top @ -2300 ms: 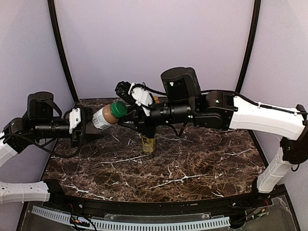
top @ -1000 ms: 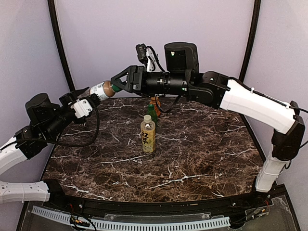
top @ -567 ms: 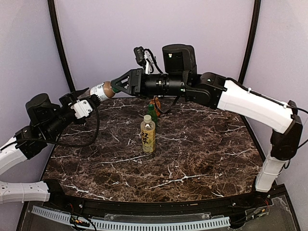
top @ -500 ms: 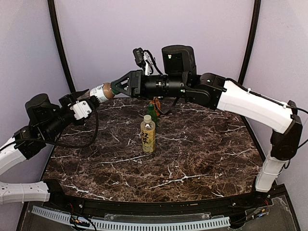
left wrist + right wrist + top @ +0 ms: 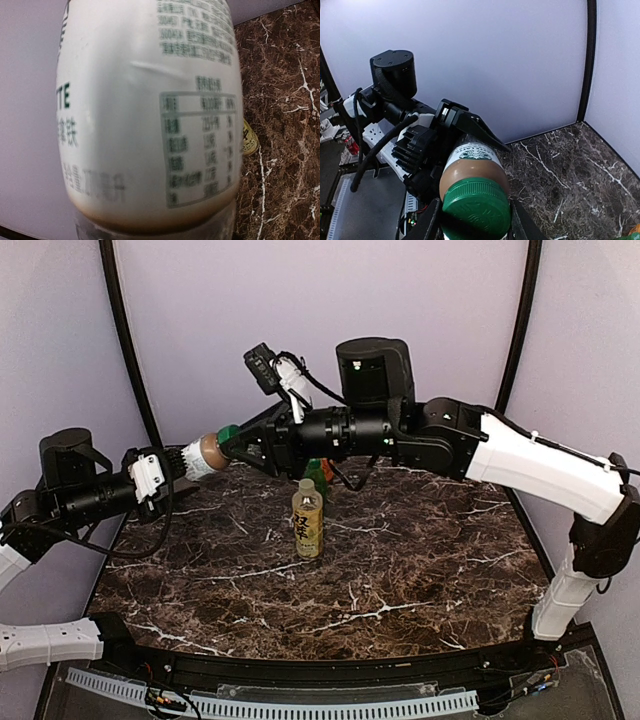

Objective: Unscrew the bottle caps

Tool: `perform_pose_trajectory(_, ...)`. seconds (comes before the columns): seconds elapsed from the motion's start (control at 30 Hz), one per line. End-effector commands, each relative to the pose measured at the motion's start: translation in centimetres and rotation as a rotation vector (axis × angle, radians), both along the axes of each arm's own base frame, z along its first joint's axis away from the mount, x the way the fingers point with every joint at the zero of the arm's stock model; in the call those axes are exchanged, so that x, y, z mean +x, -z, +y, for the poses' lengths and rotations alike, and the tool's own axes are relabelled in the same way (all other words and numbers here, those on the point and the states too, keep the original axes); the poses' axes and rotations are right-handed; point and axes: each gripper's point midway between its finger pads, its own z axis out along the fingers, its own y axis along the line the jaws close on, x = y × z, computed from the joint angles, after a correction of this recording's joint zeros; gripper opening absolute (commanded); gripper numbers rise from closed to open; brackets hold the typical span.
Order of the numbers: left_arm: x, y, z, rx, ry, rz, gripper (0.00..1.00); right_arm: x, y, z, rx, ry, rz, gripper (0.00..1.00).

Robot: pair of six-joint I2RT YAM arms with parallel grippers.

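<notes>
The clear bottle (image 5: 203, 454), white-labelled with brown drink inside and a green cap (image 5: 476, 205), hangs sideways above the table's (image 5: 420, 570) 10 o'clock edge. The left gripper (image 5: 183, 462) clamps its body; the right gripper (image 5: 238, 440) pinches the cap.

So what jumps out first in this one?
The white-labelled bottle held sideways in mid-air over the left rear of the table, with the left gripper clamping its body and the right gripper closed on its green cap. Next, the yellow bottle standing upright at the table's centre.
</notes>
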Motion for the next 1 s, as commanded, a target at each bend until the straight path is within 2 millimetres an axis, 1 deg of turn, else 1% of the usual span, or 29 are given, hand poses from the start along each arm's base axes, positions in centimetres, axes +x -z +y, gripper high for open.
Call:
perform_pose_trajectory(0.0, -7.3, 3.7, -3.7, 0.006, 0.383, 0.311, 0.01, -2.5, 0.1, 1.5, -0.01, -0.09, -0.386, 0.0)
perform_pose_trajectory(0.1, -9.2, 4.1, -3.7, 0.012, 0.455, 0.397, 0.01, -4.4, 0.9, 1.3, -0.039, -0.174, -0.511, 0.0)
perform_pose_trajectory(0.17, -10.0, 4.2, -3.8, 0.013, 0.483, 0.437, 0.01, -5.5, 2.0, 1.4, -0.074, -0.222, -0.593, 0.0)
perform_pose_trajectory(0.27, -10.4, 4.1, -3.9, 0.008, 0.504, 0.463, 0.01, -6.4, 3.7, 1.7, -0.143, -0.288, -0.688, 0.0)
perform_pose_trajectory(0.33, -10.5, 4.1, -3.9, 0.009, 0.507, 0.472, 0.01, -6.4, 4.6, 1.7, -0.198, -0.308, -0.737, 0.0)
perform_pose_trajectory(0.47, -10.7, 4.0, -4.0, 0.013, 0.52, 0.481, 0.01, -5.6, 6.6, 1.5, -0.319, -0.32, -0.851, 0.0)
perform_pose_trajectory(0.57, -10.7, 4.0, -4.0, 0.01, 0.523, 0.487, 0.01, -5.1, 7.6, 1.5, -0.376, -0.32, -0.925, 0.0)
perform_pose_trajectory(0.63, -10.7, 3.9, -4.1, 0.006, 0.523, 0.487, 0.01, -4.9, 7.5, 1.6, -0.383, -0.312, -0.951, 0.0)
perform_pose_trajectory(0.73, -10.5, 3.7, -4.1, -0.013, 0.508, 0.486, 0.01, -4.7, 6.6, 1.7, -0.362, -0.284, -0.964, 0.0)
perform_pose_trajectory(0.8, -10.4, 3.4, -4.2, -0.027, 0.502, 0.483, 0.01, -4.7, 5.5, 1.5, -0.332, -0.253, -0.979, 0.0)
perform_pose_trajectory(0.83, -10.3, 3.4, -4.2, -0.032, 0.499, 0.481, 0.01, -4.7, 5.2, 1.5, -0.31, -0.239, -0.987, 0.04)
perform_pose_trajectory(0.87, -10.1, 3.2, -4.3, -0.039, 0.491, 0.474, 0.01, -4.8, 4.7, 1.4, -0.287, -0.229, -0.99, 0.17)
perform_pose_trajectory(0.9, -10.0, 3.2, -4.3, -0.042, 0.488, 0.468, 0.01, -5.0, 4.3, 1.3, -0.265, -0.218, -0.989, 0.28)
perform_pose_trajectory(0.97, -9.6, 3.1, -4.2, -0.042, 0.47, 0.453, 0.01, -5.0, 3.5, 1.0, -0.23, -0.195, -0.982, 0.44)
